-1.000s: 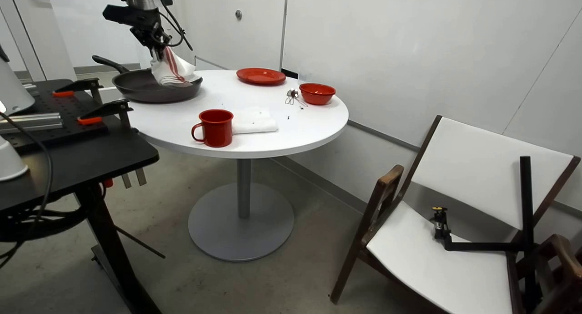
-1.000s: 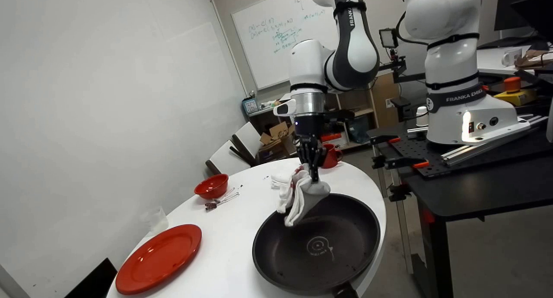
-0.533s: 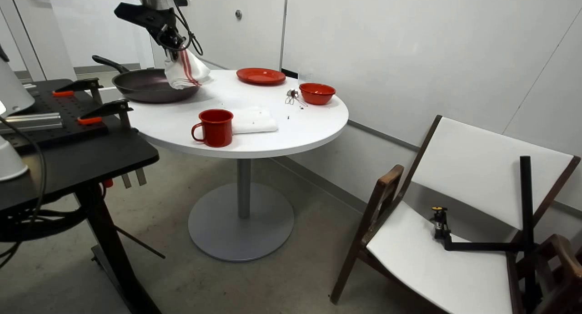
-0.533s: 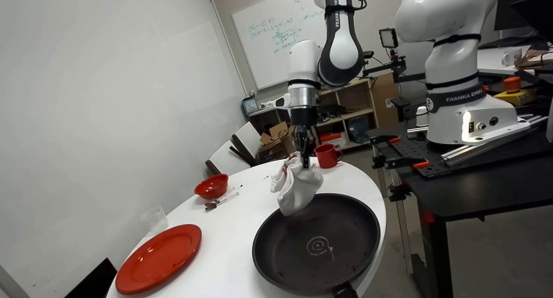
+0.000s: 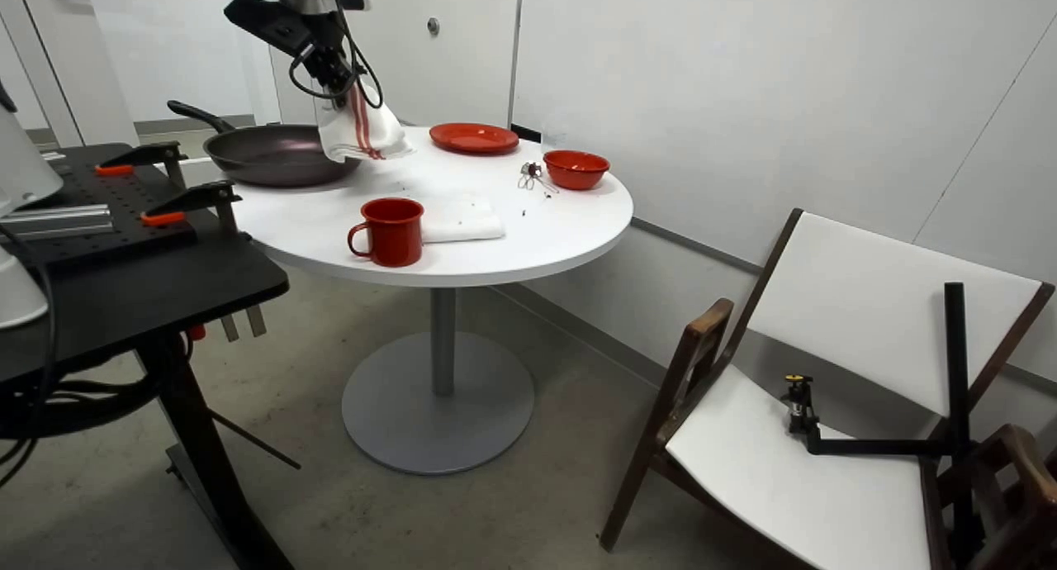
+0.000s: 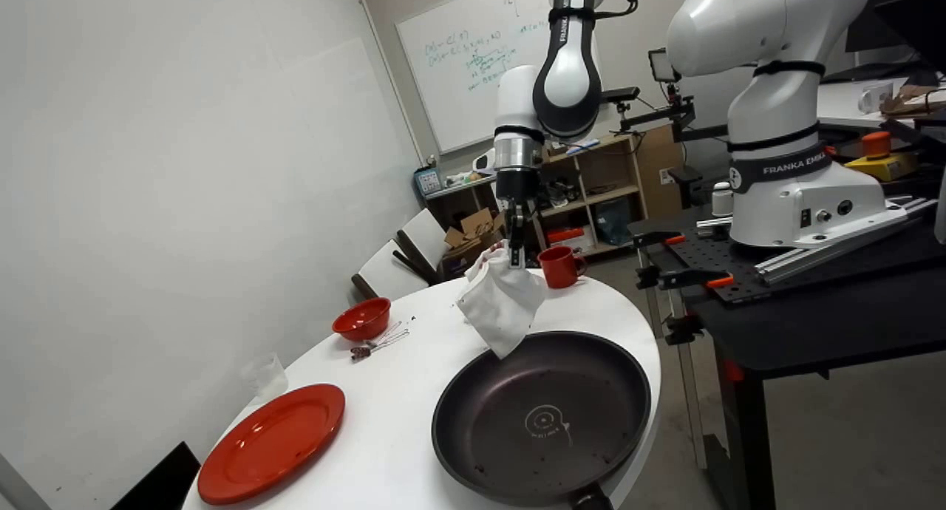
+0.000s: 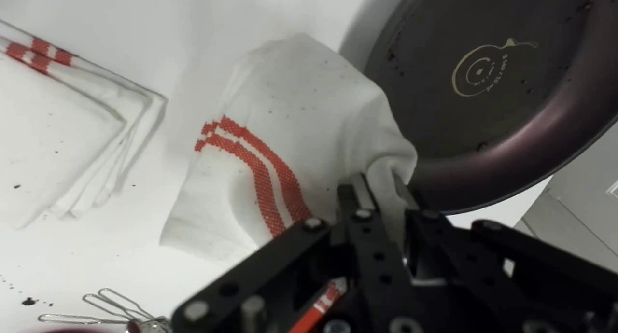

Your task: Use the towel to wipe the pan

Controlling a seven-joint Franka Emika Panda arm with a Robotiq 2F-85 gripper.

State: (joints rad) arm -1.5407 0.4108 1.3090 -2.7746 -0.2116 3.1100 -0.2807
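The pan (image 6: 517, 451) rests dark and round on the white table, with small dark specks inside and its black handle (image 5: 198, 116) pointing away from the mug. My gripper (image 7: 381, 193) is shut on a fold of the towel (image 7: 309, 96), a white cloth with red stripes, which is pinched between the fingertips. In both exterior views the towel (image 5: 355, 132) hangs loose below the gripper at the pan's rim, on the side opposite the handle. Its lower corner (image 6: 504, 340) overlaps the rim in an exterior view; whether it touches the pan I cannot tell.
A folded white cloth with red stripes (image 7: 63, 125) lies on the table (image 5: 528, 248) beside the red mug (image 5: 395, 233). A wire utensil (image 5: 531, 173), a red bowl (image 5: 575, 171), a red plate (image 5: 475, 139) and a clear cup (image 6: 267, 377) stand near the wall. Dark crumbs dot the tabletop.
With the towel still in its grip, my gripper has moved off from over the pan's inside to beyond the rim, away from the handle. The pan has stayed in place.
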